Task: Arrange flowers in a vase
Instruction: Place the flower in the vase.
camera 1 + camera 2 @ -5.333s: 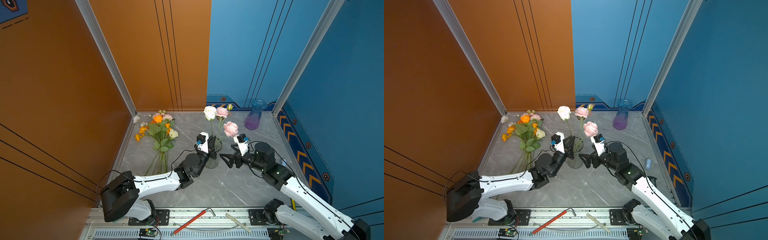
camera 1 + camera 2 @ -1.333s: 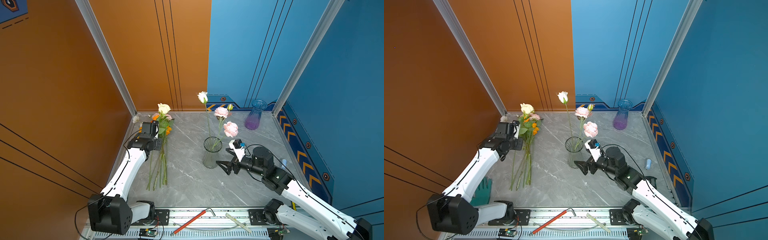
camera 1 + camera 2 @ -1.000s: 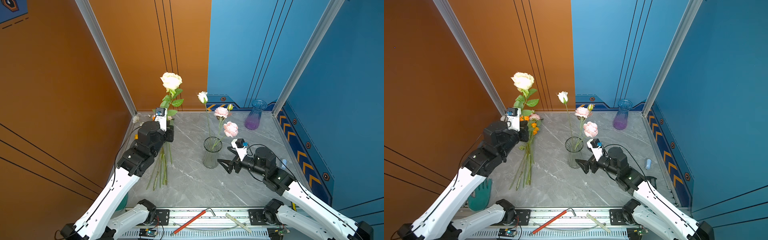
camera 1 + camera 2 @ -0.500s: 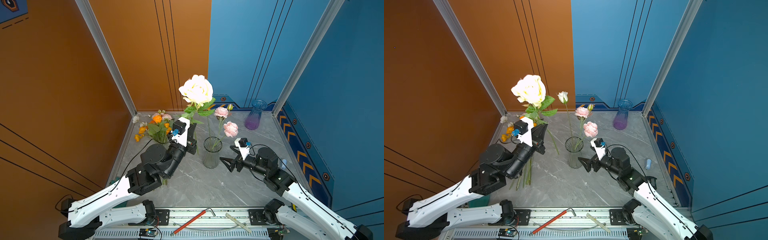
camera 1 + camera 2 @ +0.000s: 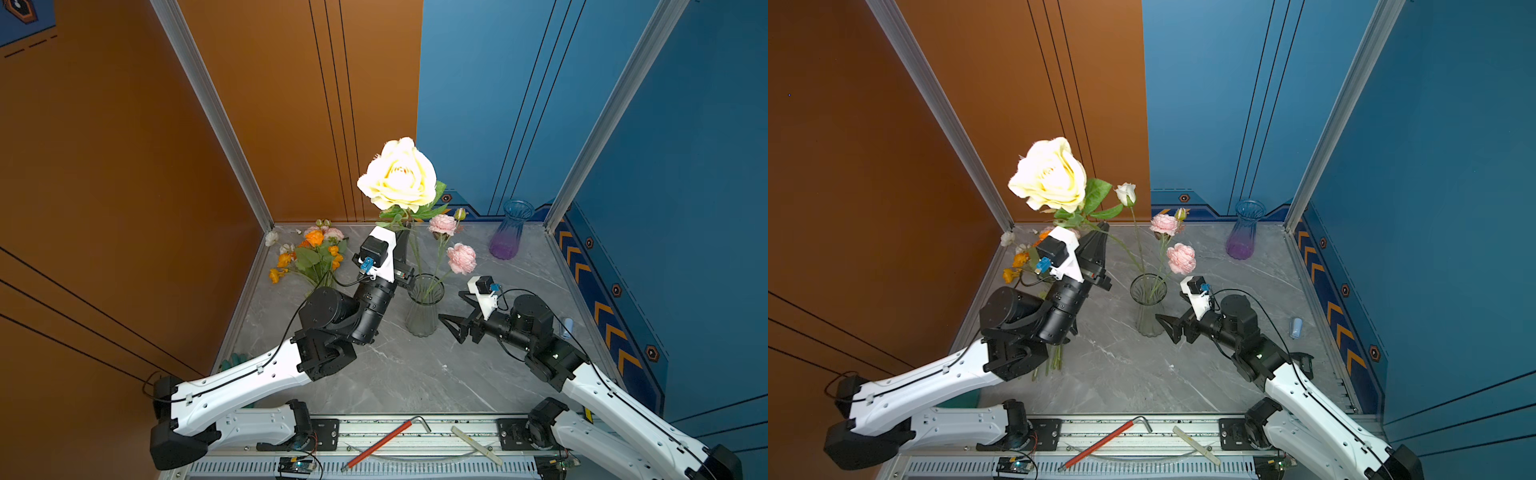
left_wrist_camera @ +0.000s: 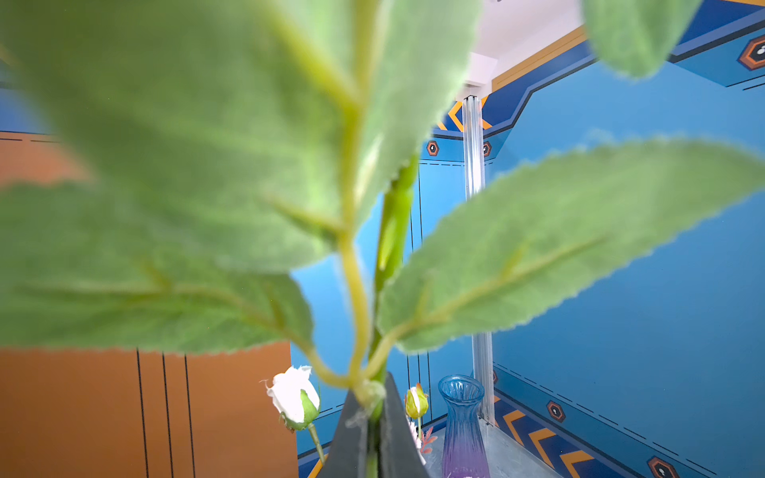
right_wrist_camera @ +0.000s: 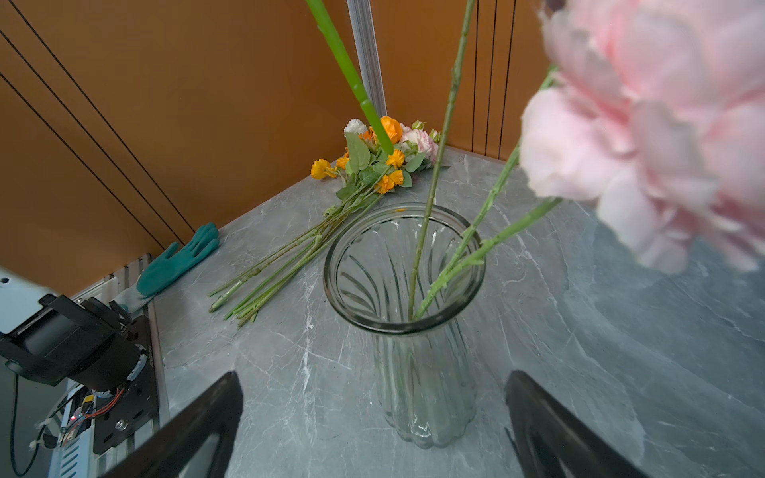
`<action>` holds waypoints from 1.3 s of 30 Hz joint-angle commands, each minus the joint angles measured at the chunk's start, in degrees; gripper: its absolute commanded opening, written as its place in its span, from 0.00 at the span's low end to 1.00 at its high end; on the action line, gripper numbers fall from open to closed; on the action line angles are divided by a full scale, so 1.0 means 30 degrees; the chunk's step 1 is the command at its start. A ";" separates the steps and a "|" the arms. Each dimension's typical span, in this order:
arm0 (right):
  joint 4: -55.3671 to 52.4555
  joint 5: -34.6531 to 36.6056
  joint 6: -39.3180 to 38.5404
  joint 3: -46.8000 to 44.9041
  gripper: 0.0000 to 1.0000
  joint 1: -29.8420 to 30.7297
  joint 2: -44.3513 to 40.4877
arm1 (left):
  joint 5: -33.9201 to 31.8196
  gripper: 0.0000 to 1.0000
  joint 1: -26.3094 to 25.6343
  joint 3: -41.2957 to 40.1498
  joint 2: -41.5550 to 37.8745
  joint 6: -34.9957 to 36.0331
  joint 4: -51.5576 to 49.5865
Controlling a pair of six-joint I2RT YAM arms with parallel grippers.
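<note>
Left gripper [image 5: 1101, 227] clamps the cream rose [image 5: 1052, 176] high beside the clear vase [image 5: 1148, 307], probably for insertion; right gripper [image 5: 1166, 329] gapes empty beside it.

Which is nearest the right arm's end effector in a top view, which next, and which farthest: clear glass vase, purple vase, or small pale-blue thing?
From the right end effector:
1. Clear glass vase, right beside it, mid-table.
2. Small pale-blue thing, by the right wall.
3. Purple vase, far back right.

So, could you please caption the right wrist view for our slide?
Open right end effector facing the clear vase of three stems, loose flowers lying beyond it.
</note>
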 commanded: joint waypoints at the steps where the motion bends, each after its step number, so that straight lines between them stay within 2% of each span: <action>1: 0.0418 -0.0183 0.0328 -0.0183 1.00 -0.0137 -0.0158 | 0.0062 0.00 -0.0213 0.0109 0.0508 0.0269 0.2419; 4: 0.0351 -0.0144 0.0337 -0.0183 1.00 -0.0137 -0.0309 | -0.1440 0.00 -0.0472 -0.0103 0.0753 0.0070 0.2389; 8: 0.0292 -0.0073 0.0266 -0.0164 1.00 -0.0123 -0.0375 | -0.3095 0.00 -0.0523 -0.1569 0.0074 -0.1327 0.2023; 13: 0.0376 -0.0102 0.0270 -0.0161 1.00 -0.0158 -0.0042 | -0.3848 0.00 -0.0528 -0.3511 -0.0479 -0.3243 0.1256; 21: 0.0494 -0.0089 0.0253 -0.0216 1.00 -0.0127 0.0109 | -0.2810 0.00 0.0285 -0.5259 0.0618 -0.6659 0.1019; 24: 0.0469 -0.0095 0.0266 -0.0201 1.00 -0.0130 0.0094 | -0.1847 0.00 0.0503 -0.5411 0.1791 -0.7328 0.1048; 30: 0.0467 -0.0036 0.0252 -0.0243 1.00 -0.0137 -0.0023 | -0.1316 0.00 0.0654 -0.6104 0.4216 -0.8652 0.2000; 34: 0.0494 -0.0029 0.0262 -0.0254 1.00 -0.0126 -0.0023 | -0.1283 0.00 0.0807 -0.6682 0.4899 -0.9498 0.2290; 37: 0.0581 -0.0069 0.0291 -0.0274 1.00 -0.0125 0.0079 | -0.0960 0.15 0.0954 -0.7118 0.4794 -0.9954 0.2231; 39: 0.0581 -0.0145 0.0324 -0.0245 1.00 -0.0132 0.0096 | -0.0906 0.22 0.1013 -0.7403 0.4546 -1.0134 0.2020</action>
